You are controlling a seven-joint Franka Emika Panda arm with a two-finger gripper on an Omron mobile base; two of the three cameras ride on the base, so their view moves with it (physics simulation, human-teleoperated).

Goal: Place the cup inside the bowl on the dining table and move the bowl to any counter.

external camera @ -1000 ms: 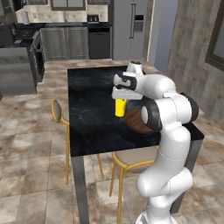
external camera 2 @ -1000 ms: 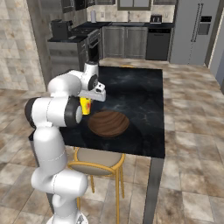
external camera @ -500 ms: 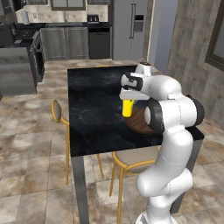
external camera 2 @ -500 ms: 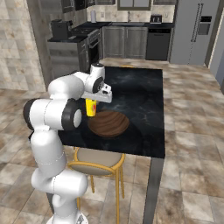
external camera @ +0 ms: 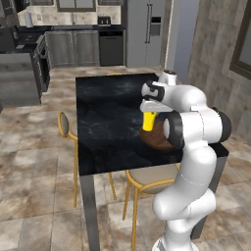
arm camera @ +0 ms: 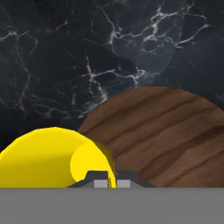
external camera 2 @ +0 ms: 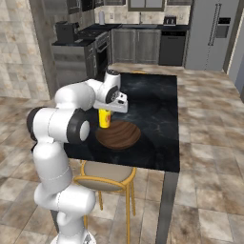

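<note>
The yellow cup (external camera: 148, 121) hangs upright just above the dining table (external camera: 105, 115), with my gripper (external camera: 149, 112) shut on its rim. It hovers at the far-left edge of the brown wooden bowl (external camera: 157, 140), which rests on the table near its front edge. From the right base view the cup (external camera 2: 104, 118) sits at the left rim of the bowl (external camera 2: 119, 135), under the gripper (external camera 2: 108, 108). Looking down from the hand, the cup (arm camera: 48, 157) is beside the bowl (arm camera: 166, 135), over the marble top (arm camera: 87, 52).
Gold-legged stools stand at the table's left side (external camera: 67, 128) and front (external camera: 149, 177). The kitchen counter (external camera: 78, 30) with grey cabinets runs along the back wall, beside a steel fridge (external camera: 144, 29). A stove and counter (external camera 2: 71, 43) stand at the far left.
My gripper has carried the cup sideways over the table toward the bowl, from beside it to its rim. The bowl has stayed put.
</note>
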